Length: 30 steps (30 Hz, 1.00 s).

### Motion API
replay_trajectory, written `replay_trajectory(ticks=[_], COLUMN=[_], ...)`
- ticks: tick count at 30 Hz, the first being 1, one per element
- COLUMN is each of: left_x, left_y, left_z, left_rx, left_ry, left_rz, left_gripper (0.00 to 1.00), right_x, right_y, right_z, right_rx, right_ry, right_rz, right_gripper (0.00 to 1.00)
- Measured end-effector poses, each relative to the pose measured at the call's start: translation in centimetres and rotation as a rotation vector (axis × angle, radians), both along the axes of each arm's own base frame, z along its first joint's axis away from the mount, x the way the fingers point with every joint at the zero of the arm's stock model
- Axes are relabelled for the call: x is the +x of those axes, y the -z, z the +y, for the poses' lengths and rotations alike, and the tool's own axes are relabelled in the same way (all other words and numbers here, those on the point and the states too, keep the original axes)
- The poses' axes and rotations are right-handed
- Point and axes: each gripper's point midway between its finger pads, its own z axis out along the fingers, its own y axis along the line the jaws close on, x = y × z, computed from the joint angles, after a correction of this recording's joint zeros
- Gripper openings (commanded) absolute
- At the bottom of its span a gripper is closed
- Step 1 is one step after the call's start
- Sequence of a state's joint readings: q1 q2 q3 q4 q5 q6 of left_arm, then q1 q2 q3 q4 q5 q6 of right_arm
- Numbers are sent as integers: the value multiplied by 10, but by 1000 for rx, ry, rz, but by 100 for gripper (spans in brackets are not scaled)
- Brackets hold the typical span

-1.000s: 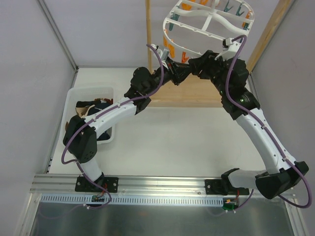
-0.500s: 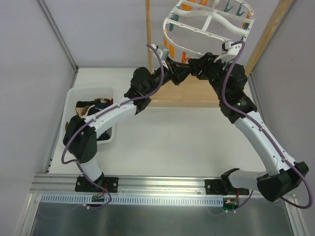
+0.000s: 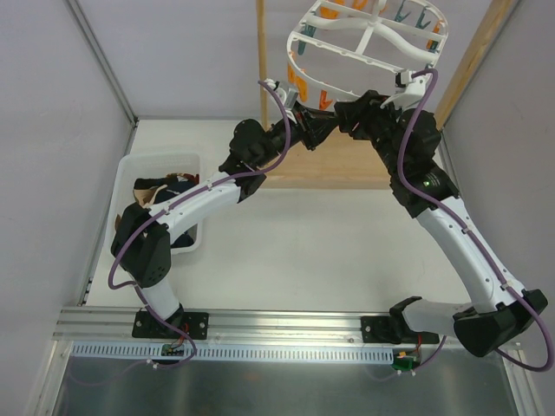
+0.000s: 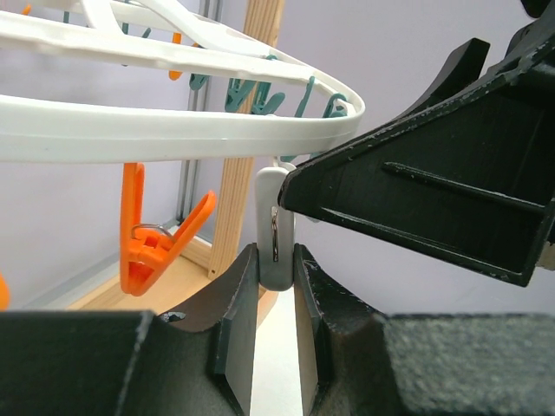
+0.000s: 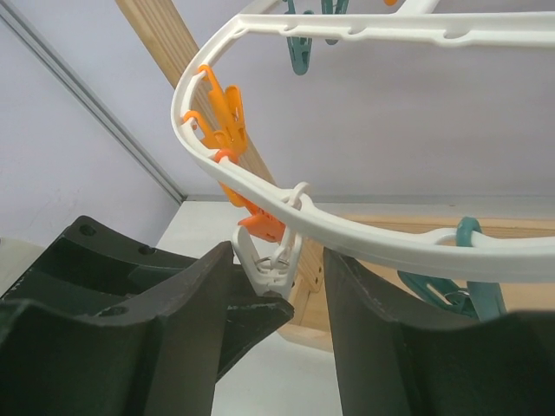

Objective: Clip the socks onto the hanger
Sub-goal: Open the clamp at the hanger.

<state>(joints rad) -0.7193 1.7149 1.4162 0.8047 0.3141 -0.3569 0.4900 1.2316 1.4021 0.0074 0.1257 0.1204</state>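
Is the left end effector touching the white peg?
Touching. In the left wrist view, the left end effector clamps the white peg from both sides, no gap.

No text, label, brand, number or sign can be read in any view. The hanger (image 3: pixel 368 39) and the white peg (image 4: pixel 276 230) show plain, unmarked plastic. The green board (image 3: pixel 401 364) on the bench rail (image 3: pixel 286 325) is too small for any print to be read.
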Motion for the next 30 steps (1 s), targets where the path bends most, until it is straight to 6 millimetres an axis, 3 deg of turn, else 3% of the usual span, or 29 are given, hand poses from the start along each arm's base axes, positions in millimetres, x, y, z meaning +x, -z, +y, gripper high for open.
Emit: replay_trajectory(ticks=[30], left_x=[-5], left_y=[2], left_z=[-2], left_rx=[29], left_ry=[23], left_rz=[-44], left_gripper=[17], right_x=[5], right_y=[10], right_z=[7], right_rx=[-32], right_ry=[-17], right_rz=[17], right_gripper=[48])
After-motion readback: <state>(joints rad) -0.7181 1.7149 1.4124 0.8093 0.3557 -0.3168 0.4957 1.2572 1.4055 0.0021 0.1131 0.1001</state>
